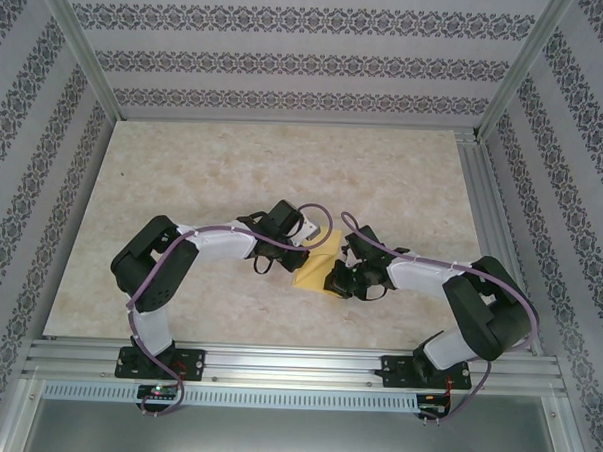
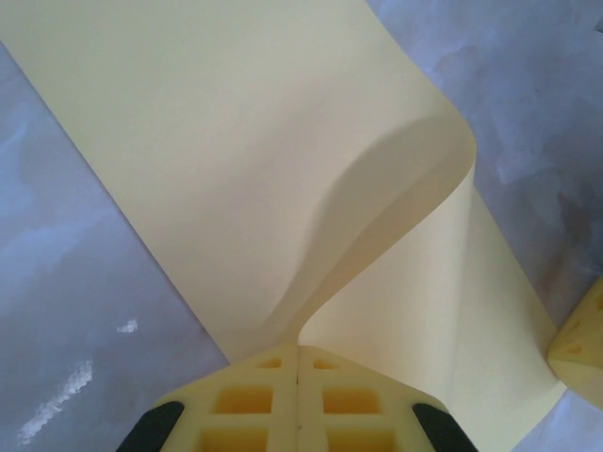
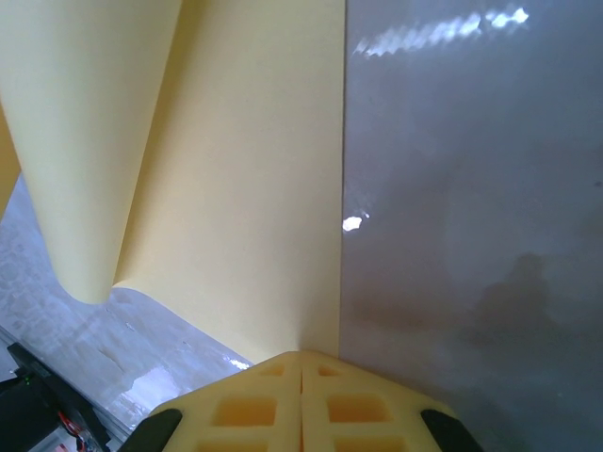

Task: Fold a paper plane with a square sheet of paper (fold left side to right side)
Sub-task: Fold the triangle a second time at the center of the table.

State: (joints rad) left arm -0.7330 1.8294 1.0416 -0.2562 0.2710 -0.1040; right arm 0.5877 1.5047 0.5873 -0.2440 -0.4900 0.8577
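The sheet of paper [image 1: 314, 259] sits near the middle of the table [image 1: 234, 173], between the 2 grippers, with 1 side curled up off the surface in a loose roll. The left gripper [image 2: 299, 363] has its fingers pressed together on the paper's edge, right where the curl rises. The right gripper [image 3: 301, 365] is likewise pinched tight on an edge of the sheet, whose straight side runs away from it across the table.

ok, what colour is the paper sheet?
The sheet is plain pale yellow; it shows best in the left wrist view.
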